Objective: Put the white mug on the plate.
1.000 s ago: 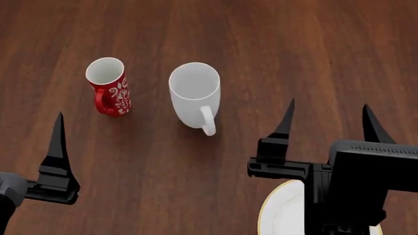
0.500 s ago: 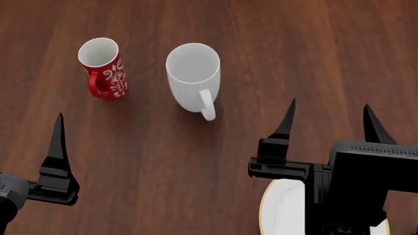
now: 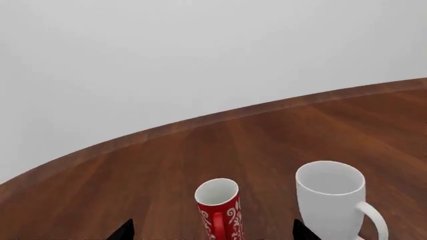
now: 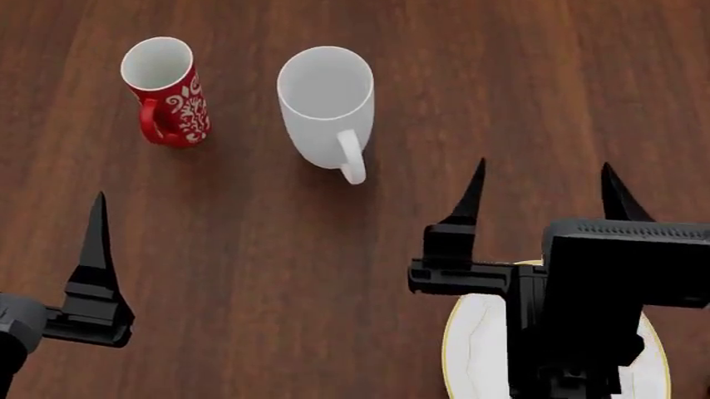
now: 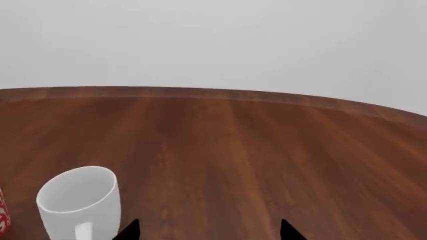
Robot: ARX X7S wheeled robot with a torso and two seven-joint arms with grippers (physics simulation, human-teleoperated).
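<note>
While both hands are hanging above the bench [image 4: 278, 274], nothing is sitting between their fingers. The right hand [image 4: 541, 195] is holding its two black fingers wide apart and pointing away from the robot; its dark body is covering much of the plate [image 4: 471, 349], which is lying flat on the bench directly beneath the hand, only the gold-rimmed left part and a sliver on the right showing in the head view. The mug [image 4: 324, 108] is standing upright ahead of the right hand and off to its left, clear of the fingertips and apart from the plate, with its handle turning back toward the robot. In the right wrist view the mug [image 5: 80, 202] is showing beyond and to one side of the two finger tips [image 5: 130, 231], not between them.

The left hand [image 4: 98, 249] is showing only one finger in the head view, the other lying outside the frame; the left wrist view is showing two dark tips [image 3: 123, 231] set far apart, so this hand is gaping too and gripping nothing. Ahead of the left hand, the red mug [image 4: 165, 90] is standing slightly tilted in appearance, its handle facing the robot. It is sitting just beside the mug, on that mug's left, with a gap of bare wood between them. In the left wrist view the red mug [image 3: 219, 207] is lying between the lines of the two tips, further out, and the mug [image 3: 330, 197] is standing beyond one tip.
</note>
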